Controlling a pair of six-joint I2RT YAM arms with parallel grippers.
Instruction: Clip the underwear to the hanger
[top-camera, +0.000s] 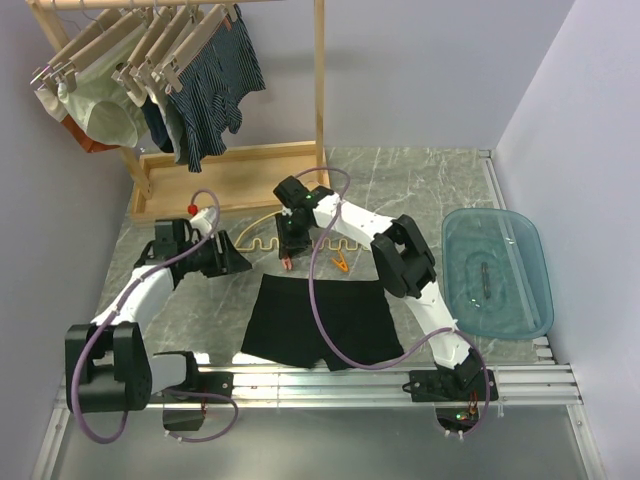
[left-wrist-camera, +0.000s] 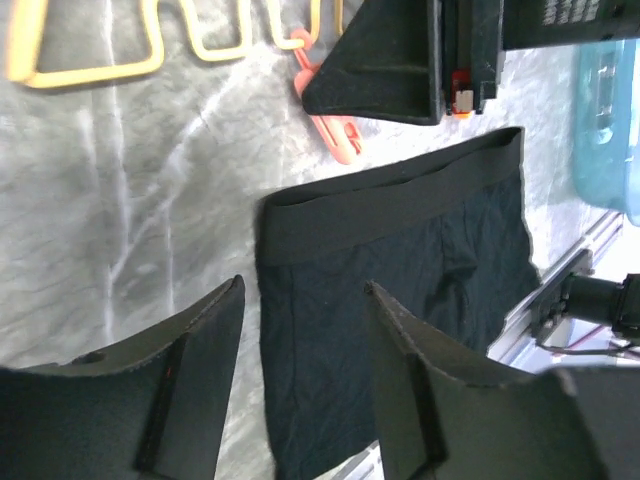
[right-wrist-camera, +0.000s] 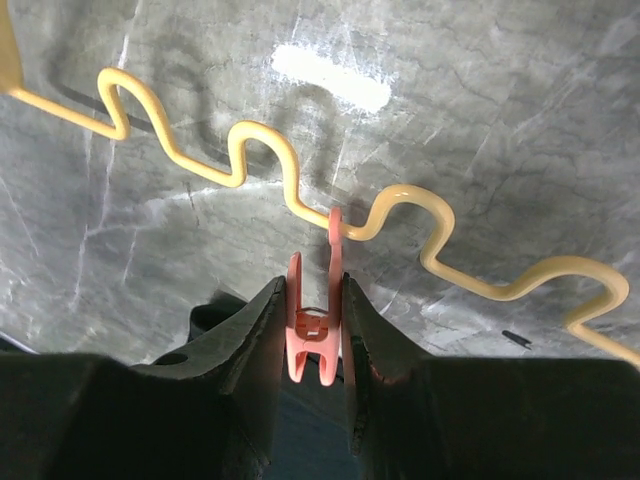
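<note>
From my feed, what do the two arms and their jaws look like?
Both the left arm and right arm have white link shells and chunky black joint housings. A mauve cable loops along each. A small red knob sits near the left wrist. The jaws are matte black wedges.

No legible text or labels

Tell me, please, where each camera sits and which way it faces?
Top external: above and behind, looking down on the table; both arms show.
Left wrist: on the left gripper, facing the underwear; open fingers show.
Right wrist: on the right gripper, facing the hanger; fingers pinch a clip.
Shared: all three show the hanger.
</note>
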